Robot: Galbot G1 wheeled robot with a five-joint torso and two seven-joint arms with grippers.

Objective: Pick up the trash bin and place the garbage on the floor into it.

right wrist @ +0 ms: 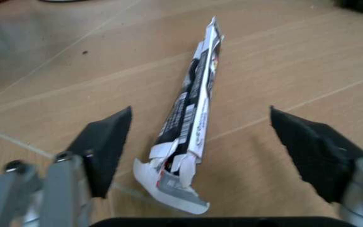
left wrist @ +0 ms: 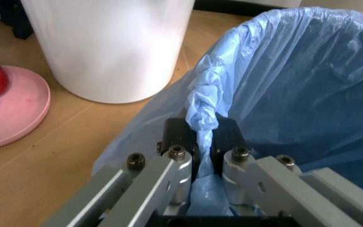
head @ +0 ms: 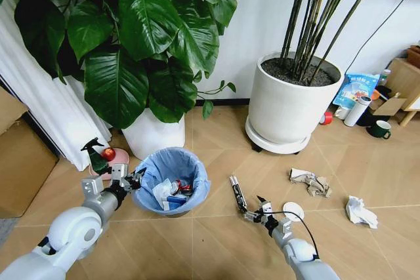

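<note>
Bare floor (head: 216, 240) lies open on both sides of the thin tube (right wrist: 191, 101), and the right end effector (right wrist: 200, 137) straddles it with jaws spread wide, nothing between pads and tube. The trash bin (head: 172, 181), its rim pinched by the left end effector (left wrist: 200, 151), sits close by the white pot (head: 154, 137) and a pink dish (left wrist: 14, 113), leaving narrow gaps there.

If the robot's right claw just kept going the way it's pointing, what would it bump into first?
Most likely the thin dark tube lying on the floor. The right gripper is open, a finger on either side of the tube's near end; how far it still has to go is unclear.
</note>
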